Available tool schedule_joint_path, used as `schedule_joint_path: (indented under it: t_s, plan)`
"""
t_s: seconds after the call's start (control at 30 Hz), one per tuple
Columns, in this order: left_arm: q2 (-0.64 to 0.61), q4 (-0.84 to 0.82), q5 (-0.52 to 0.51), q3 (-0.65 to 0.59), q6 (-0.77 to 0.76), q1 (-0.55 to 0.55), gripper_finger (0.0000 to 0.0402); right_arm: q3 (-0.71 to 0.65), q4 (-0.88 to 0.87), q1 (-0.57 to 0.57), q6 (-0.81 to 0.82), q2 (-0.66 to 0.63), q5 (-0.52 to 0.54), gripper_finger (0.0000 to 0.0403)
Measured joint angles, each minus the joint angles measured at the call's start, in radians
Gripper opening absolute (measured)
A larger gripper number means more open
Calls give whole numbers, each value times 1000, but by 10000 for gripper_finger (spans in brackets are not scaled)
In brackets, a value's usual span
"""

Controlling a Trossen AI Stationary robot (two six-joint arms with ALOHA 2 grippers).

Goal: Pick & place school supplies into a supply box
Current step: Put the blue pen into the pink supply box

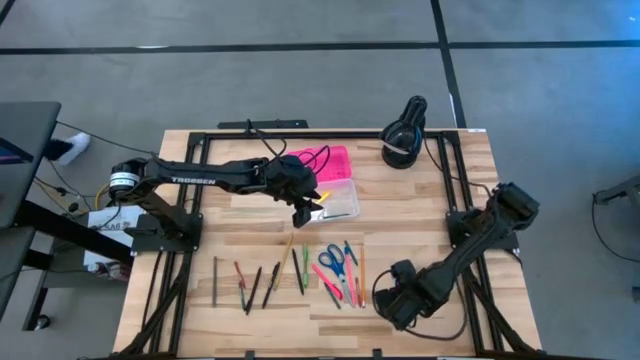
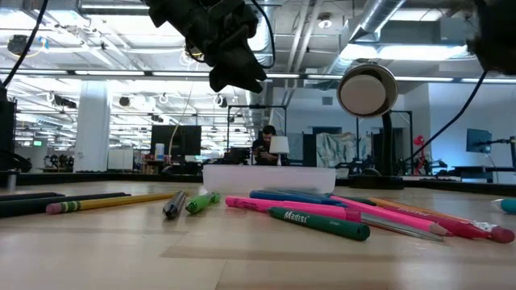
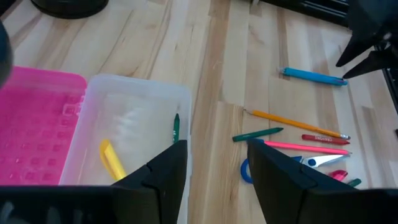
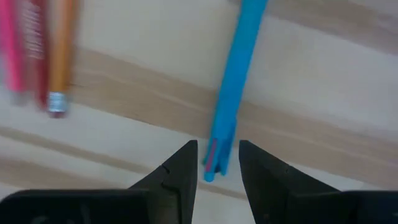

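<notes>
A: High view first: where's the left arm?

B: It reaches in from the left edge of the worktop (image 1: 420, 200), stretched level toward the middle. Its gripper (image 1: 305, 212) hangs over the near corner of the box (image 1: 335, 200), clear of the surface. In the low view it's up in the air, above the pens.

A: Jaws?

B: Parted, nothing between them. The left wrist view looks down past both fingers (image 3: 163, 171) onto the clear base.

A: What's in the box?

B: A yellow pen (image 3: 112, 159) lying slantwise and a green pencil (image 3: 176, 127) along the wall nearest the supplies. The pink lid (image 1: 325, 163) lies flat and open on the far side of the base, joined to it.

A: And the right arm?

B: Folded from the right edge, elbow out, gripper (image 1: 392, 296) down low near the front right end of the row of supplies. Jaws a narrow gap apart, holding nothing; the tip of a blue pen (image 4: 230, 93) lies just ahead of them on the wood.

A: The rest of the supplies?

B: Spread in a loose row on the worktop in front of the box, with scissors (image 1: 333, 262) among them. A black lamp (image 1: 405, 140) stands at the far edge
</notes>
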Motion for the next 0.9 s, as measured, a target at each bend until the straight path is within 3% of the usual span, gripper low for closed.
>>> schedule_joint_path:
  t_s: [0.37, 0.9]
  plan:
    - [0, -1, 2, 0, 0, 0, 163, -1, -43, -7, -1, 18, 20, 111]
    - [0, -3, 5, 0, -1, 0, 163, -99, 57, -66, -56, 17, 53, 111]
